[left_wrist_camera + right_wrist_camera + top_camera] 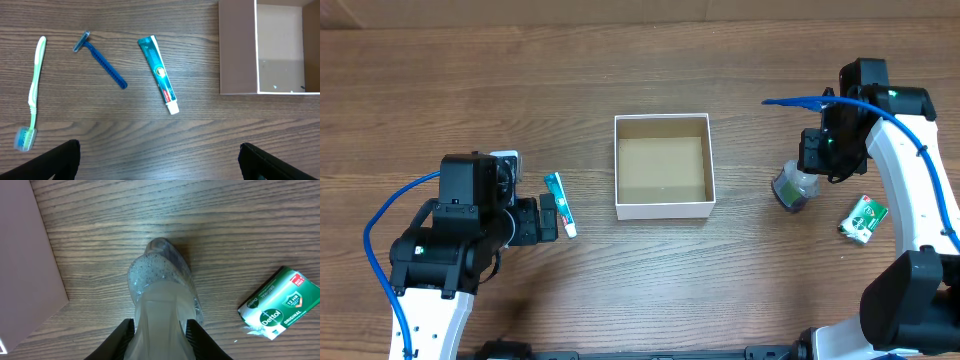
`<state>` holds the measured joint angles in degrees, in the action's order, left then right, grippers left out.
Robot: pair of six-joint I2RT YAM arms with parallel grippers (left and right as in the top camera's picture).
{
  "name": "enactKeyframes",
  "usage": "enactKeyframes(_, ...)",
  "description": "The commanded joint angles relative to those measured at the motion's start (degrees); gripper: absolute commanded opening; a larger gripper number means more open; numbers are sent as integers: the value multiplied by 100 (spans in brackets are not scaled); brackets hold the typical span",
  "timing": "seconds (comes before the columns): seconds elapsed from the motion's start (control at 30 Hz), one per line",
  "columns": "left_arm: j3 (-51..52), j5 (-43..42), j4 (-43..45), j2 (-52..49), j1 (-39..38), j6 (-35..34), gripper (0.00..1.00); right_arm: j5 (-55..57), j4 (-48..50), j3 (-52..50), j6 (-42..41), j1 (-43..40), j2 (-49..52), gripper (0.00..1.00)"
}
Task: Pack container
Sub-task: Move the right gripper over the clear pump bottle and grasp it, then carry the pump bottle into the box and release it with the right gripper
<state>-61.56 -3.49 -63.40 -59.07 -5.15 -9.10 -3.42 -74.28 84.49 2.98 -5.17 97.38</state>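
Note:
The container (663,209) is a square white box with a brown inside; it stands empty at the table's middle. It also shows in the left wrist view (237,50) and the right wrist view (25,255). My right gripper (817,160) (160,330) is shut on a clear plastic bottle (792,188) (161,275) to the right of the container, low over the table. My left gripper (545,218) (160,165) is open and empty, just left of a teal toothpaste tube (560,203) (159,75).
A green Dettol soap packet (863,219) (280,302) lies right of the bottle. In the left wrist view a blue razor (102,61) and a green toothbrush (33,90) lie left of the toothpaste.

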Motion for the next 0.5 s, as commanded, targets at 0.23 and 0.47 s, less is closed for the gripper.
enactKeyframes(0.23, -131, -101, 22, -13, 31, -74, 100, 11, -50, 509, -520, -2, -184, 4)
enactKeyframes(0.47, -131, -101, 22, -13, 31, -76, 100, -15, -256, 1362, -627, 599, -1143, 4)
